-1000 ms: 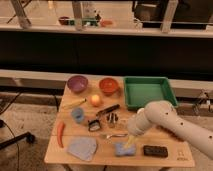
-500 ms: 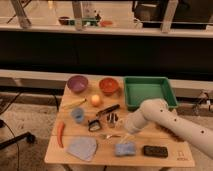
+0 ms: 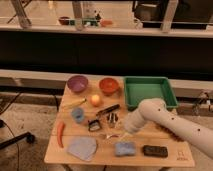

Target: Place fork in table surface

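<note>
The slim silver fork (image 3: 110, 135) lies flat on the light tan wooden table surface (image 3: 100, 157), just above the blue sponge (image 3: 125, 148). My white arm reaches in from the lower right. My gripper (image 3: 126, 130) is at its lower-left end, low over the table, just right of the fork and close to its end. I cannot see whether it touches the fork.
A green tray (image 3: 149, 91) stands at the back right. A purple bowl (image 3: 77, 82) and an orange bowl (image 3: 109, 85) stand at the back. An orange fruit (image 3: 95, 100), black-handled utensil (image 3: 107, 110), small metal cup (image 3: 112, 118), blue cup (image 3: 77, 115), red chili (image 3: 61, 134), grey cloth (image 3: 82, 148) and black block (image 3: 155, 150) lie around.
My arm's end has shifted a little to the left, toward the fork. The fork and the other items stay where they were.
</note>
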Available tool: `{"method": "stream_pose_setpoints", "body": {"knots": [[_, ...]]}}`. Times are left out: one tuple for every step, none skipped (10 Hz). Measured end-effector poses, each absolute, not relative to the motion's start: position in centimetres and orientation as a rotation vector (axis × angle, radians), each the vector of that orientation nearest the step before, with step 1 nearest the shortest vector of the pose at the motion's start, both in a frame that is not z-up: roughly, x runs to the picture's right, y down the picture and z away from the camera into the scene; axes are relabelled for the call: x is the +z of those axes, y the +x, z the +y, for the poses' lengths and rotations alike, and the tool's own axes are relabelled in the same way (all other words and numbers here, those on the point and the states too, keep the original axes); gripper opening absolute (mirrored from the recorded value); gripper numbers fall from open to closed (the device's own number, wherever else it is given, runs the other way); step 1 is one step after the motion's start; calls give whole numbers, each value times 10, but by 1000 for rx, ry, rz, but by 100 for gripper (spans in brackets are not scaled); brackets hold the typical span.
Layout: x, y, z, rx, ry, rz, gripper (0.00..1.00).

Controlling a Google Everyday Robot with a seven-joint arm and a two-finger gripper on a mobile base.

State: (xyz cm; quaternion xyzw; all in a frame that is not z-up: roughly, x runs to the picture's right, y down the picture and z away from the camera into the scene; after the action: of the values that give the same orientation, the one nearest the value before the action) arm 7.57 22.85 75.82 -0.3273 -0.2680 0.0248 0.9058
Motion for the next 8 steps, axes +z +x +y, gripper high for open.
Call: {"method": "stream_pose_setpoints", "body": {"knots": [[761,74,230,51,-680,-554,57],[763,73,231,51,-683,-555,57],[765,71,231,49,-685,-555,57],[768,70,232,49,-687,-555,57],[770,70,233,50,-688,-555,57],[773,70,235,52,-690,-554,57],[775,69,236,53,-691,-554,57],[778,69,237,54,-693,-553,57]]}}
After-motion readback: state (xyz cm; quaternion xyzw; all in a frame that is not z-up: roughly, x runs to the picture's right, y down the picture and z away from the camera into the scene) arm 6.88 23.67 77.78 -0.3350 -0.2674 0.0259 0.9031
